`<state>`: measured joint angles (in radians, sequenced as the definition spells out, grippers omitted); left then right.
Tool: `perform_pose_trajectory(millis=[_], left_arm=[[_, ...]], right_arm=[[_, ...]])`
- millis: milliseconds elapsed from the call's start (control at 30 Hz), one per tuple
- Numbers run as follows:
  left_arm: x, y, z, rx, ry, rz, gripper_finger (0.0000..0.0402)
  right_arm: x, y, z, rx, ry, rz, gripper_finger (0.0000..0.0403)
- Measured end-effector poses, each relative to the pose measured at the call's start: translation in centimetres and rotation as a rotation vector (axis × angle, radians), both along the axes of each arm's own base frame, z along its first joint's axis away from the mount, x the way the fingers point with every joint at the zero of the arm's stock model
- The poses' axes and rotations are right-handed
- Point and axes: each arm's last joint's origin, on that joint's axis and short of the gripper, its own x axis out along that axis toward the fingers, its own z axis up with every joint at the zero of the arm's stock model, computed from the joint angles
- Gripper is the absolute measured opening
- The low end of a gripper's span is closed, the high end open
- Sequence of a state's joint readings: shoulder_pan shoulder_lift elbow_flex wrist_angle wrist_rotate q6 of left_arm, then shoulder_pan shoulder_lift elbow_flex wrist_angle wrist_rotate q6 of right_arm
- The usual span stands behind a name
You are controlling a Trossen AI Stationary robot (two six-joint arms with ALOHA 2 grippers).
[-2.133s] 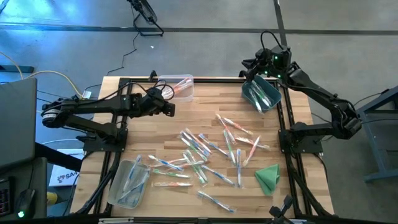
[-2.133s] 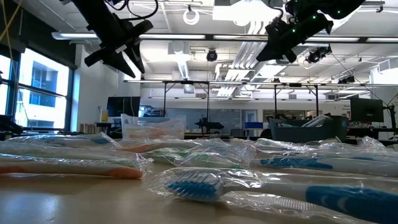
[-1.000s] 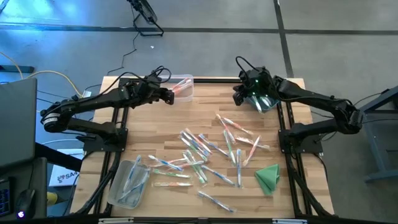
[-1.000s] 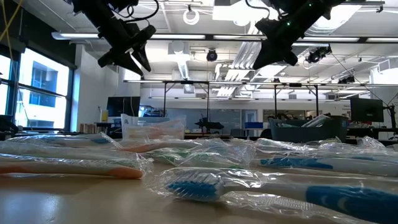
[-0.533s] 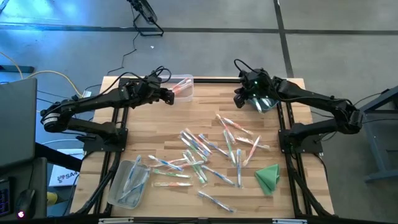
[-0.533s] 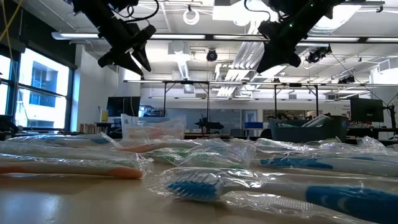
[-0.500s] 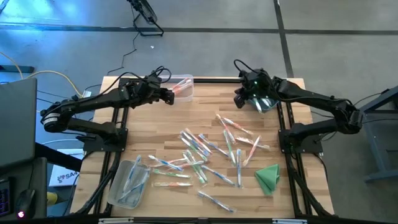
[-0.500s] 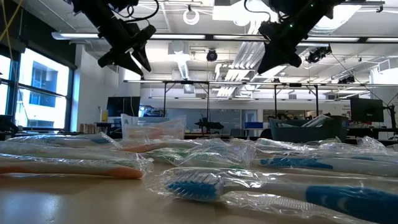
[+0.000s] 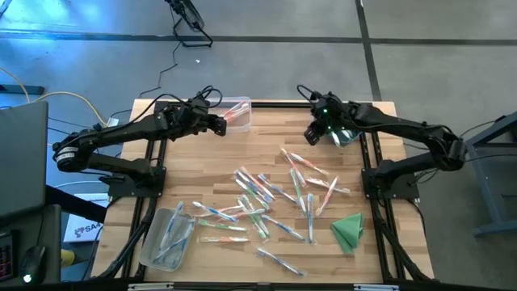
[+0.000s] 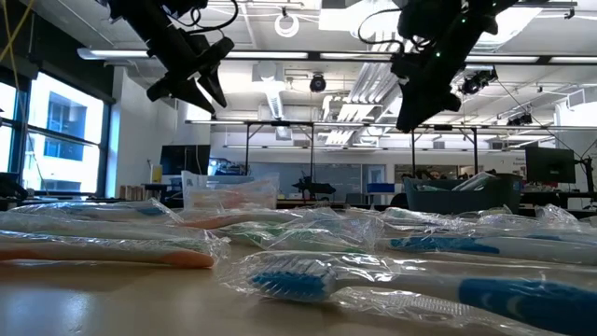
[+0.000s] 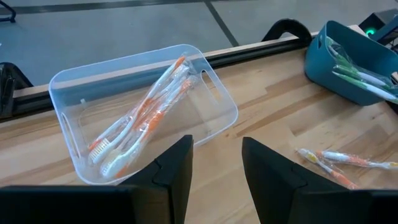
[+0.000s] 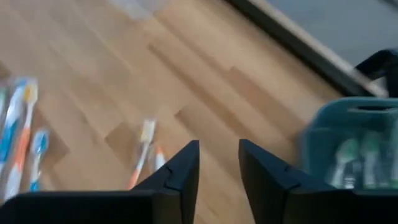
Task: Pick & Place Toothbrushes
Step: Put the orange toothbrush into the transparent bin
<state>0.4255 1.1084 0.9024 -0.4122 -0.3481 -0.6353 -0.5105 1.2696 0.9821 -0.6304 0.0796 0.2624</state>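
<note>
A slatted wooden desk (image 9: 202,162) sits on a grey floor; the toothbrushes (image 9: 266,198) lie scattered, wrapped, across the desk's middle, long axes pointing every way; the nearest pair (image 9: 300,162) slants just front of the teal bin (image 9: 349,133) at the far right corner; the right gripper (image 9: 313,134) hovers beside that bin, fingers apart and empty, closer to the pile than the left gripper (image 9: 220,125), which hangs parted and empty by the clear bin (image 11: 143,106) of orange brushes at the far left.

The right pincer (image 12: 217,163), fingers parted and empty, hangs over wooden table (image 12: 205,81) between toothbrushes (image 12: 22,134) and teal bin (image 12: 348,140).
</note>
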Motion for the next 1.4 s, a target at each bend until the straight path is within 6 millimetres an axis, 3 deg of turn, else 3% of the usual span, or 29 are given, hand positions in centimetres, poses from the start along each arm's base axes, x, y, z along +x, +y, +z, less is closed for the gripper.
perform_pose_trajectory(millis=[400, 767, 967, 1400], left_arm=[[0.0, 0.0, 0.0, 0.002, 0.001, -0.001, 0.0136], [0.0, 0.0, 0.0, 0.001, 0.001, -0.001, 0.0136], [0.0, 0.0, 0.0, 0.001, 0.001, -0.001, 0.0136], [0.0, 0.0, 0.0, -0.001, 0.000, 0.001, 0.0136]], right_arm=[[4.2, 1.5, -6.2, 0.192, 0.192, 0.273, 0.0106], [6.1, 2.6, -10.7, 0.221, 0.366, 0.341, 0.0106], [6.5, 2.9, -11.9, 0.251, 0.395, 0.345, 0.0106], [6.5, 2.6, -12.3, 0.195, 0.385, 0.324, 0.0105]])
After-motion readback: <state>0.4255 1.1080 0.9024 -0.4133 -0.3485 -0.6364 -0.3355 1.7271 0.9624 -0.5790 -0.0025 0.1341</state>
